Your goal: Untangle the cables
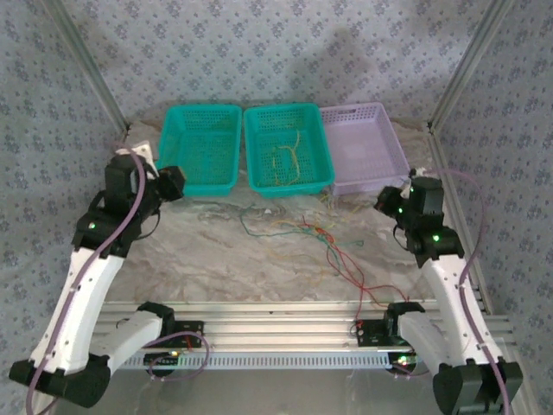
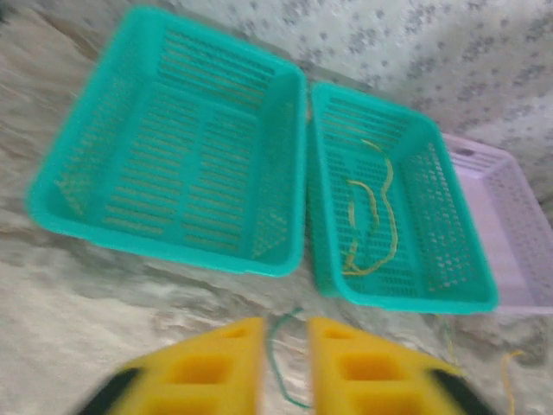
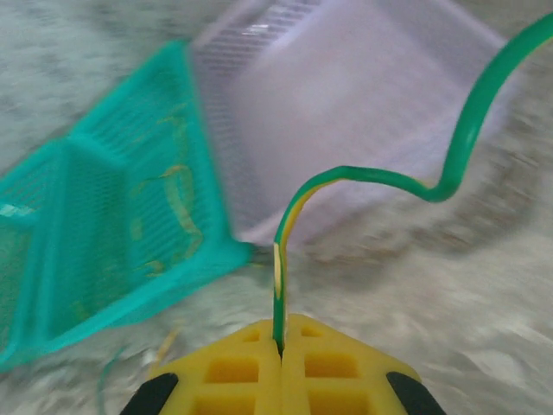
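While wrist views blur, right gripper [image 3: 278, 344] pinches green-yellow cable [image 3: 380, 177] | left gripper [image 2: 285, 333] jaws apart | cables [image 1: 315, 232] tangled 6 o'clock of middle basket [image 1: 289, 188]

The arms [image 1: 86, 285] are white with black joints [image 1: 130, 183], purple-grey cords [image 1: 472, 259], yellow gripper fingers [image 2: 212, 367].

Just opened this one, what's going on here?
Two arms are working on a tangle of thin cables on the table. The right pincer is shut on a green-and-yellow cable. The left pincer is open above a green cable. Yellow-orange cables lie in the middle teal basket.
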Action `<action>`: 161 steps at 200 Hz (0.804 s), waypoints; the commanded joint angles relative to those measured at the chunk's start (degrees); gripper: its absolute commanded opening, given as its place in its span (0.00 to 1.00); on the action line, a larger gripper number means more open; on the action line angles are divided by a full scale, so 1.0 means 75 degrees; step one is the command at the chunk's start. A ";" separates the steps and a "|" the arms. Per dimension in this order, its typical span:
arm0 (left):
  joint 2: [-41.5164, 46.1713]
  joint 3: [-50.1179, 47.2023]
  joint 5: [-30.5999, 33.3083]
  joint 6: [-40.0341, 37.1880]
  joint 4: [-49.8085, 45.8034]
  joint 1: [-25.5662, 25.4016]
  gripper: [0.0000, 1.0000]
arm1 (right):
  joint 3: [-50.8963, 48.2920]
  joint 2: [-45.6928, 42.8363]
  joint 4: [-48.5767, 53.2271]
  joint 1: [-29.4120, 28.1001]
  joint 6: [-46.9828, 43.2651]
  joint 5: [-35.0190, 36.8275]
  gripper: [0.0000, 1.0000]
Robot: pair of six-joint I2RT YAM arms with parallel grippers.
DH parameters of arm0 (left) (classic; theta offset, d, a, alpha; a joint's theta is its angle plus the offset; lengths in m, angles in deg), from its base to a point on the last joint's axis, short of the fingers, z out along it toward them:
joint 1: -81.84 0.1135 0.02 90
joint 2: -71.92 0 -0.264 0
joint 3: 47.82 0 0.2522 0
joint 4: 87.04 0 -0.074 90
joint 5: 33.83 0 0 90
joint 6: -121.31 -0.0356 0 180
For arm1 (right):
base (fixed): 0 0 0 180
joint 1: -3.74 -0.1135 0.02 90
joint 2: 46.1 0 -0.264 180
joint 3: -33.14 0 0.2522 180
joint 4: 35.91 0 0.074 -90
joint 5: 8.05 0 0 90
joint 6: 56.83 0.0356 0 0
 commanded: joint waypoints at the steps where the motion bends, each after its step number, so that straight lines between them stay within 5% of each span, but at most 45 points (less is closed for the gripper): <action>1: -0.0217 -0.0383 -0.1504 0.0603 0.1171 -0.0253 0.49 | 0.0806 0.0125 -0.0863 -0.0811 -0.0837 -0.1193 0.00; 50: -0.0772 -0.0769 -0.2031 0.0777 0.2416 -0.1447 0.77 | 0.1312 0.0745 -0.1581 -0.2081 -0.1322 -0.2206 0.00; 111: -0.1447 -0.0921 -0.2724 0.0757 0.2865 -0.2294 0.78 | 0.1807 0.1310 -0.1706 -0.2444 -0.1500 -0.2074 0.00; 161: -0.1563 -0.1540 -0.2948 0.0790 0.3240 -0.2584 0.76 | 0.2524 0.1784 -0.1592 -0.2422 -0.1376 -0.0705 0.00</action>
